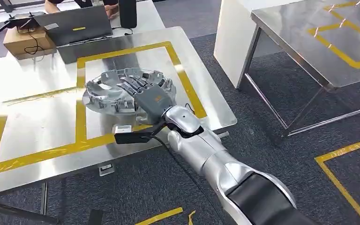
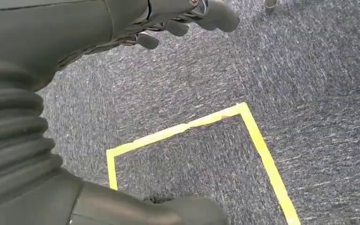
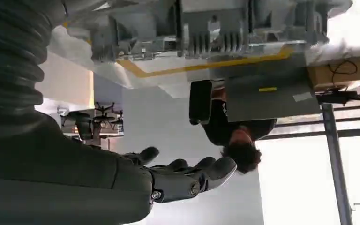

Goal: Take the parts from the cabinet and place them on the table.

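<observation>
The right hand [image 1: 146, 96] lies stretched flat over the near edge of the round metal part [image 1: 117, 89], fingers extended and apart. In the right wrist view the fingers [image 3: 201, 173] are spread with nothing between them, so the hand is released; whether it touches the part I cannot tell. The left hand [image 2: 187, 18] hangs over the carpet [image 2: 272, 61], its fingers slightly curled around nothing.

The part is a wide, shallow, disc-shaped casting of dull grey metal, with ribs and raised lugs around its rim. It rests on the steel table [image 1: 33, 126], inside a rectangle of yellow tape [image 1: 79, 117] on the shiny top. Behind the part on that table sit a grey laptop [image 1: 77, 26], a brown cardboard box [image 1: 26, 40] with black cables on it, and a tall black cylinder [image 1: 128, 13].

To the right of the table stands a second steel table [image 1: 309, 42], also marked with yellow tape. The floor is dark blue-grey carpet with yellow tape lines.
</observation>
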`<state>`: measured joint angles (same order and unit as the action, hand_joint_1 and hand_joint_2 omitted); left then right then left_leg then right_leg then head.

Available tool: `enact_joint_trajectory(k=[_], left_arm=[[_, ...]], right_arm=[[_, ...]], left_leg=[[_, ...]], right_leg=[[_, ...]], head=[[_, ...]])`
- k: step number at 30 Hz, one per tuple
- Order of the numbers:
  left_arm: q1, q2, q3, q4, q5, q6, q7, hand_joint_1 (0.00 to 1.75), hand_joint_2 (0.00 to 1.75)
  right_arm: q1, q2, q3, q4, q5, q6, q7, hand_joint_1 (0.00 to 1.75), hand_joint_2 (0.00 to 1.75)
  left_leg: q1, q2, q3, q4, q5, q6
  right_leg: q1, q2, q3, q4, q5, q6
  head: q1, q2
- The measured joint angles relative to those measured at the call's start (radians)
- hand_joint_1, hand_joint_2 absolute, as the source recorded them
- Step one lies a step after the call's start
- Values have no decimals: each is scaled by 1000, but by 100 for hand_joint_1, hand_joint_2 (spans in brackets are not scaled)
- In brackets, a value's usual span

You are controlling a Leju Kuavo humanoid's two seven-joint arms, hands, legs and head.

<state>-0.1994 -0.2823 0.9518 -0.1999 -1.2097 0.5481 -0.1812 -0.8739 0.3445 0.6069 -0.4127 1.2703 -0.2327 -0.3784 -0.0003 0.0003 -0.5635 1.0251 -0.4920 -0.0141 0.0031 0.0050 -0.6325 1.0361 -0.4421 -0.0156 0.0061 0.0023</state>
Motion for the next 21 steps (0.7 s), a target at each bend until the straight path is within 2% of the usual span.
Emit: enact_joint_trajectory(k=[7, 8, 9, 10, 11, 12, 13, 15, 16, 17, 18, 20, 21], left_arm=[[-2, 0, 0, 0, 20, -19, 10, 0, 0], [-2, 1, 1, 0, 26, -20, 12, 0, 0], [-3, 2, 1, 0, 34, -21, 14, 0, 0], [-3, 2, 2, 0, 35, -21, 14, 0, 0], [-3, 0, 2, 0, 36, -21, 14, 0, 0], [-4, 0, 3, 0, 37, -21, 14, 0, 0], [-7, 1, 3, 0, 38, -21, 14, 0, 0], [-7, 1, 3, 0, 42, -24, 8, 0, 0], [-6, 2, 4, 0, 44, -27, 4, 0, 0], [-6, 2, 4, 0, 44, -29, 0, 0, 0], [-5, 2, 4, 0, 44, -29, -3, 0, 0], [-6, 2, 5, 0, 45, -29, -9, 0, 0], [-5, 3, 5, 0, 45, -29, -11, 0, 0]], right_arm=[[0, -1, 0, 9, 0, -6, 10, 0, 175], [0, -1, 0, 10, 0, -6, 8, 0, 175], [0, -1, 0, 10, 1, -6, 6, 0, 175], [-2, -1, 0, 10, 1, -7, 4, 0, 175], [-3, 2, -1, 9, 1, -7, 2, 0, 175], [-5, 0, -1, 9, 0, -8, -1, 0, 175], [-10, 0, -1, 10, 0, -7, -3, 0, 175], [-8, -2, -2, 11, 0, -7, -5, 0, 175], [-5, -5, -2, 11, 0, -7, -10, 0, 175], [-3, -6, -4, 11, 0, -7, -11, 0, 175], [-3, -6, -5, 11, 1, -7, -11, 0, 175], [-5, -6, -5, 10, 3, -7, -15, 0, 175], [-5, -6, -5, 10, 3, -7, -17, 0, 175]], left_leg=[[0, 0, 0, 0, 0, 0], [-4, -1, -2, 6, -3, 5], [-6, -1, -1, 2, 0, 16], [-6, 1, 3, -8, 5, 20], [11, 3, 20, -34, 19, 23], [12, 7, 29, -48, 24, 26], [15, 9, 30, -49, 27, 29], [17, 12, 28, -47, 30, 28], [20, 12, 25, -45, 30, 27], [23, 13, 22, -41, 29, 25], [28, 13, 20, -36, 25, 19], [41, 12, 18, -17, 12, -1], [43, 12, 12, -7, 5, -12]], right_leg=[[0, 0, 0, 0, 0, 0], [-4, 0, 2, -7, 4, 5], [-5, 0, 3, -9, 7, 10], [-2, 0, 7, -16, 11, 14], [4, 1, 9, -21, 8, 17], [3, 1, 4, -1, -7, 22], [-1, 1, -23, 56, -41, 27], [-10, 1, -95, 208, -111, 39], [-16, 0, -124, 262, -125, 45], [-21, 0, -132, 272, -112, 50], [-26, -1, -114, 232, -75, 56], [-37, -6, -22, 57, 18, 68], [-37, -8, 3, 8, 1, 72]], head=[[0, 0], [0, 0], [-1, 0], [-1, 0], [0, 0], [3, 0], [5, 0], [8, 0], [8, 0], [8, 0], [9, 0], [13, 0], [19, 0]])
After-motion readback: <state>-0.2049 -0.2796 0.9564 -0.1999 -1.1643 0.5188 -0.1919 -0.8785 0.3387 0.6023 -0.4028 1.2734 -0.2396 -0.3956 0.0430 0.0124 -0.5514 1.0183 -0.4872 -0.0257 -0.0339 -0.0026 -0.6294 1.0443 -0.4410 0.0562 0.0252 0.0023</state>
